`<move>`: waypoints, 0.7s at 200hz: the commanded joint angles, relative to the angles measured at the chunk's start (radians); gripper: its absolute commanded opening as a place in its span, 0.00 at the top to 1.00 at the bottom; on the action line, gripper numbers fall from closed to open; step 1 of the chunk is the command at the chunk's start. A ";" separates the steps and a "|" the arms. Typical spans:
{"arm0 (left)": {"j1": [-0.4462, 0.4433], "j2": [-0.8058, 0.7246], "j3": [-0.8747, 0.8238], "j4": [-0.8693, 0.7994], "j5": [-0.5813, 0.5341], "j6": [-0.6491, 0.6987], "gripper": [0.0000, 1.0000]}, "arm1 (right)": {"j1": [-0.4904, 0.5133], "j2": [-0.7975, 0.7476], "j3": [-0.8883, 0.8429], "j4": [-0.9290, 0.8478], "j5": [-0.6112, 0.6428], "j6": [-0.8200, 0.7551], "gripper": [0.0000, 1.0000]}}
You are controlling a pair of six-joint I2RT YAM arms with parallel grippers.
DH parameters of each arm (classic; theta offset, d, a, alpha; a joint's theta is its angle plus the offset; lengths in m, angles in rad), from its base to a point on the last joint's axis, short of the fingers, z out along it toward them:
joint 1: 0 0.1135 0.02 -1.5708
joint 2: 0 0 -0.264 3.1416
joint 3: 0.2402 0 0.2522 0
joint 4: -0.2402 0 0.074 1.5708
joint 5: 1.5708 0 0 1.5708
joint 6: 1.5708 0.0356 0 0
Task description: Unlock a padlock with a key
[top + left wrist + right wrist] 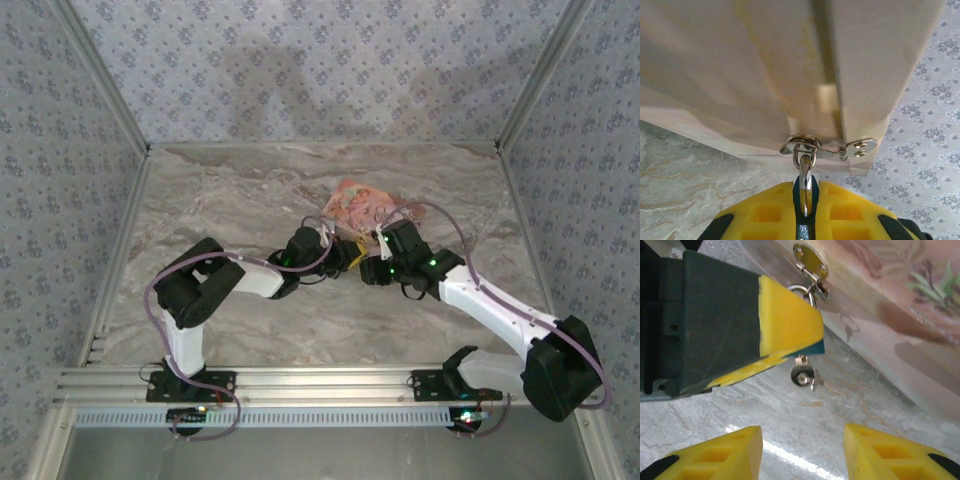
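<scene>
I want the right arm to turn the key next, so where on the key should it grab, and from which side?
Probably take the key by its round flat head, which sticks out free beneath the padlock clamped in the left gripper. Bring the open right gripper in from the head end, opposite the pink box, pads closing on the flat faces.

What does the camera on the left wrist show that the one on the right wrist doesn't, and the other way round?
Left wrist view: the silvery metal loop of the small dark blue padlock plainly hooked through a metal latch ring, with patterned wallpaper behind.
Right wrist view: the small silvery key sticking out beneath the padlock, the right gripper open below it, and the flower print on the flat pink box.
Both: the yellow-fingered left gripper shut on the padlock, the latch, the box and the marbled table.
</scene>
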 commanded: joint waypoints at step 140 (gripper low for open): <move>0.018 -0.056 0.051 0.053 0.044 -0.015 1.00 | 0.035 0.145 0.090 0.061 0.066 -0.087 0.56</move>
